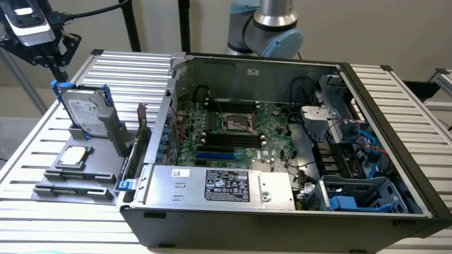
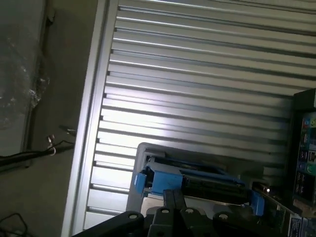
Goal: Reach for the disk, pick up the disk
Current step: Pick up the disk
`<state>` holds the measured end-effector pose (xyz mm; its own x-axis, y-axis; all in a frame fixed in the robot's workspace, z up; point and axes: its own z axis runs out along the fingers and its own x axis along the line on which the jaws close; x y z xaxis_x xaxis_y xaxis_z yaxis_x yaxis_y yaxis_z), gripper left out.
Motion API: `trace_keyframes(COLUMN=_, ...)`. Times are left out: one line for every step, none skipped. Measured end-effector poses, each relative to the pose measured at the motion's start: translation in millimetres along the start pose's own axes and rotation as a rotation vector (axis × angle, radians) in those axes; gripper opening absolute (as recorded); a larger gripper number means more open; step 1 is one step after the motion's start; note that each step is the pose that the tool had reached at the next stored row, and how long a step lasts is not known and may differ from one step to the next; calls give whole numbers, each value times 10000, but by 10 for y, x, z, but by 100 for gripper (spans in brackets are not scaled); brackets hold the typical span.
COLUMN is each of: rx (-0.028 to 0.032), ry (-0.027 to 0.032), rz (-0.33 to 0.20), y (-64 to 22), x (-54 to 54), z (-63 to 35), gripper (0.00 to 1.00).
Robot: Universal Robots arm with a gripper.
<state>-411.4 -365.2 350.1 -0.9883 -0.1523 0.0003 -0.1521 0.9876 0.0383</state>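
Exterior view high and set back, looking down across table (image 1: 130, 66) and open case (image 1: 282, 230), gripper (image 1: 58, 74) at the exterior view's left, wrist view close behind gripper (image 2: 173, 196), facing down, both sharing disk (image 1: 84, 114) (image 2: 197, 173) just below gripper and table (image 2: 197, 74) beyond it

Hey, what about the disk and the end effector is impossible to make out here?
Disk label text: exterior view, too small to read.
Disk's lower edge: exterior view, hidden by the grey holder.
Whether the shut end effector touches the blue bracket: wrist view, its own fingers cover the spot.
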Motion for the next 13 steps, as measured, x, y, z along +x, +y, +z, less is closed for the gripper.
trace_keyframes(rx=0, ry=7, rz=-180, y=0, x=0, z=-2, gripper=11)
trace_keyframes(rx=1, ry=16, rz=-370, y=1, x=1, z=-4, gripper=11)
trace_keyframes(rx=1, ry=23, rz=-550, y=1, x=1, z=-6, gripper=11)
trace_keyframes(rx=1, ry=30, rz=-730, y=0, x=0, z=-7, gripper=11)
trace_keyframes(rx=1, ry=38, rz=-910, y=0, x=1, z=-9, gripper=11)
trace_keyframes(rx=1, ry=44, rz=-1090, y=0, x=0, z=-8, gripper=11)
trace_keyframes(rx=1, ry=50, rz=-1268, y=0, x=0, z=-8, gripper=11)
trace_keyframes(rx=1, ry=58, rz=-1453, y=0, x=0, z=-9, gripper=11)
trace_keyframes(rx=1, ry=64, rz=-1632, y=0, x=0, z=-9, gripper=11)
trace_keyframes(rx=2, ry=71, rz=-1807, y=0, x=0, z=-9, gripper=11)
trace_keyframes(rx=2, ry=77, rz=-1987, y=0, x=0, z=-9, gripper=11)
trace_keyframes(rx=2, ry=83, rz=-2171, y=0, x=0, z=-9, gripper=11)
trace_keyframes(rx=2, ry=90, rz=-2352, y=0, x=0, z=-9, gripper=11)
